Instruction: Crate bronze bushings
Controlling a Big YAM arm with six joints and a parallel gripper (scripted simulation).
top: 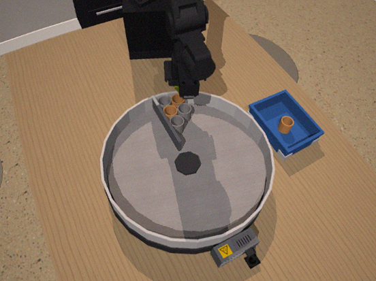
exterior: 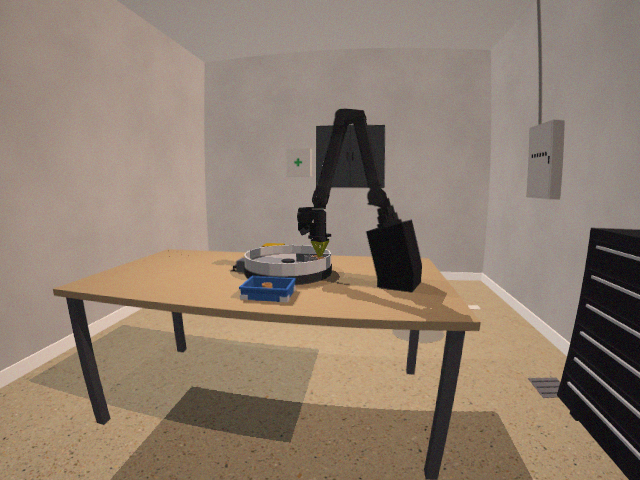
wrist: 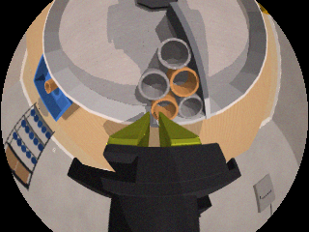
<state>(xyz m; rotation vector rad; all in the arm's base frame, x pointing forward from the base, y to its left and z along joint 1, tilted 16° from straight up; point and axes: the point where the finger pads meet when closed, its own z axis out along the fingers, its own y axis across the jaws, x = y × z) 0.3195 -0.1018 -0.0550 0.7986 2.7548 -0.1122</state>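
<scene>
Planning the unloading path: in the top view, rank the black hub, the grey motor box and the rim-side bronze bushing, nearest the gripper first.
1. Bronze bushing: just inside the rim.
2. Black hub: centre.
3. Grey motor box: outside, lower right.

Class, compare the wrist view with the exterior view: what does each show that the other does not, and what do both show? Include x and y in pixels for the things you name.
Only the wrist view: all three steel bushings [wrist: 174, 40] as separate rings, and a rack of blue items [wrist: 54, 132] beyond the table.

Only the exterior view: the table's dark legs [exterior: 88, 361] and a green-cross sign [exterior: 298, 162] on the wall.

Both: the pincer's yellow-green fingers [exterior: 319, 245], the turning table [wrist: 53, 72] [exterior: 286, 268], and the blue crate [wrist: 60, 110] [exterior: 267, 294] with a bronze bushing [wrist: 49, 87] [exterior: 266, 284] inside.
</scene>
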